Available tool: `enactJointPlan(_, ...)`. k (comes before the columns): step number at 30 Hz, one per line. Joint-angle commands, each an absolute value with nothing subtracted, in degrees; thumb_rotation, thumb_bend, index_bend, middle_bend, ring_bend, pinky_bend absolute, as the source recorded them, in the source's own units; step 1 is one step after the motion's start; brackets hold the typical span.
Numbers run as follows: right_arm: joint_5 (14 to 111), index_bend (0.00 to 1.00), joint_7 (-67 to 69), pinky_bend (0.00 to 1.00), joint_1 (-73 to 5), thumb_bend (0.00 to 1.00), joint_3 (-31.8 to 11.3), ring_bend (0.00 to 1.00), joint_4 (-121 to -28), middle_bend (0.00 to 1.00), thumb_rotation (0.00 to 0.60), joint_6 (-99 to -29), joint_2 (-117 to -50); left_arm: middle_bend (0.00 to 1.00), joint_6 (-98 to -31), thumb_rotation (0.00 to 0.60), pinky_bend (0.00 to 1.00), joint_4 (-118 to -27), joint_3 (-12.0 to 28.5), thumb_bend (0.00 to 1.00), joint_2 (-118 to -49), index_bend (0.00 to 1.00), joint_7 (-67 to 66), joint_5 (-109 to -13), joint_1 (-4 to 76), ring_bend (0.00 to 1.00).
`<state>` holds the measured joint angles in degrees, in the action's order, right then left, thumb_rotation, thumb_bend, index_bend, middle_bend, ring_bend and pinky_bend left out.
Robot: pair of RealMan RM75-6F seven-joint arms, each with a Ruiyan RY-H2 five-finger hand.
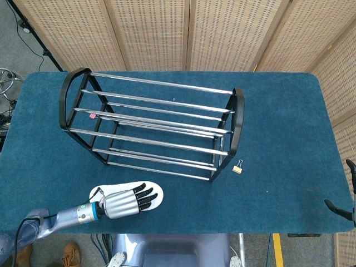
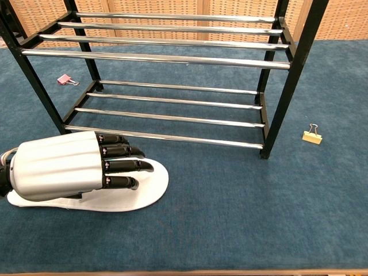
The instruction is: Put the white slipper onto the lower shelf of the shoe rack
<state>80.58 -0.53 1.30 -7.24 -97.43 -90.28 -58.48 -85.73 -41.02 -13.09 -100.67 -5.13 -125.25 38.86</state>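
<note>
The white slipper [image 1: 155,194] lies flat on the blue table, in front of the rack's left end, toe pointing right. My left hand [image 1: 123,203] lies on top of it, its dark fingers [image 2: 122,167] curled down onto the sole [image 2: 146,188]; the thumb is hidden under the palm. The black shoe rack [image 1: 238,119] with chrome rails stands in the middle of the table, and its lower shelf [image 2: 172,118] is bare. Only dark tips of my right hand [image 1: 346,207] show at the table's right edge.
A small binder clip [image 1: 238,167] lies on the cloth by the rack's right foot. A pink clip [image 2: 64,79] lies behind the rack's left leg. Folding screens stand behind the table.
</note>
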Motion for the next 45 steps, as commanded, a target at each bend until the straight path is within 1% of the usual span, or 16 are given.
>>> enactJointPlan(1, 80.53, 0.0, -0.58, 0.0, 1.25, 0.06, -7.2, 0.0, -97.49, 0.0, 0.6, -90.12, -58.45, 0.38, -86.9, 0.6, 0.44, -39.59, -13.94, 0.49, -101.56, 0.53, -2.96, -124.65, 38.83, 0.33)
enactJointPlan(3, 80.51, 0.0, -0.54, 0.0, 1.23, 0.06, -7.19, 0.0, -97.53, 0.0, 0.6, -90.04, -58.43, 0.46, -87.5, 0.6, 0.49, -38.87, -14.16, 0.55, -101.95, 0.61, -1.69, -124.2, 38.69, 0.39)
enactJointPlan(6, 80.52, 0.0, -0.57, 0.0, 1.21, 0.06, -7.18, 0.0, -97.58, 0.0, 0.6, -89.99, -58.41, 0.53, -88.16, 0.6, 0.54, -37.79, -14.27, 0.65, -102.47, 0.69, -0.71, -123.47, 38.49, 0.44)
enactJointPlan(8, 80.56, 0.0, -0.58, 0.0, 1.21, 0.06, -7.14, 0.0, -97.59, 0.0, 0.6, -89.99, -58.42, 0.55, -88.41, 0.6, 0.56, -37.11, -14.19, 0.7, -102.72, 0.71, -0.21, -122.8, 38.31, 0.46)
enactJointPlan(10, 80.57, 0.0, -0.5, 0.0, 1.23, 0.06, -7.12, 0.0, -97.65, 0.0, 0.6, -89.97, -58.39, 0.56, -88.67, 0.6, 0.57, -36.76, -14.09, 0.72, -102.89, 0.72, 0.45, -122.19, 38.17, 0.47)
enactJointPlan(16, 80.52, 0.0, -0.62, 0.0, 1.15, 0.06, -7.1, 0.0, -97.65, 0.0, 0.6, -89.83, -58.47, 0.57, -90.35, 0.6, 0.58, -36.63, -14.04, 0.73, -102.93, 0.74, 2.3, -120.75, 37.76, 0.48)
enactJointPlan(22, 80.62, 0.0, -0.86, 0.0, 1.07, 0.06, -6.98, 0.0, -97.74, 0.0, 0.6, -89.66, -58.54, 0.58, -98.29, 0.6, 0.58, -37.09, -13.83, 0.73, -102.11, 0.75, -0.12, -122.38, 37.73, 0.48)
enactJointPlan(26, 80.77, 0.0, -0.69, 0.0, 1.05, 0.06, -6.85, 0.0, -97.86, 0.0, 0.6, -89.53, -58.48, 0.58, -100.76, 0.6, 0.58, -35.5, -12.84, 0.72, -102.77, 0.76, -1.32, -121.85, 37.56, 0.48)
enactJointPlan(33, 80.68, 0.0, -0.26, 0.0, 1.03, 0.06, -6.87, 0.0, -97.84, 0.0, 0.6, -89.38, -58.35, 0.58, -97.63, 0.6, 0.58, -34.38, -10.59, 0.71, -104.53, 0.76, 0.15, -117.43, 37.42, 0.48)
enactJointPlan(36, 80.54, 0.0, -0.04, 0.0, 0.91, 0.06, -6.87, 0.0, -97.76, 0.0, 0.6, -89.05, -58.33, 0.58, -94.05, 0.6, 0.58, -34.89, -9.19, 0.7, -105.94, 0.76, 0.96, -114.47, 37.46, 0.48)
enactJointPlan(45, 80.52, 0.0, 0.47, 0.0, 0.91, 0.06, -6.84, 0.0, -97.75, 0.0, 0.6, -88.94, -58.16, 0.58, -87.37, 0.6, 0.58, -37.86, -6.27, 0.69, -107.64, 0.76, 1.63, -109.15, 38.72, 0.48)
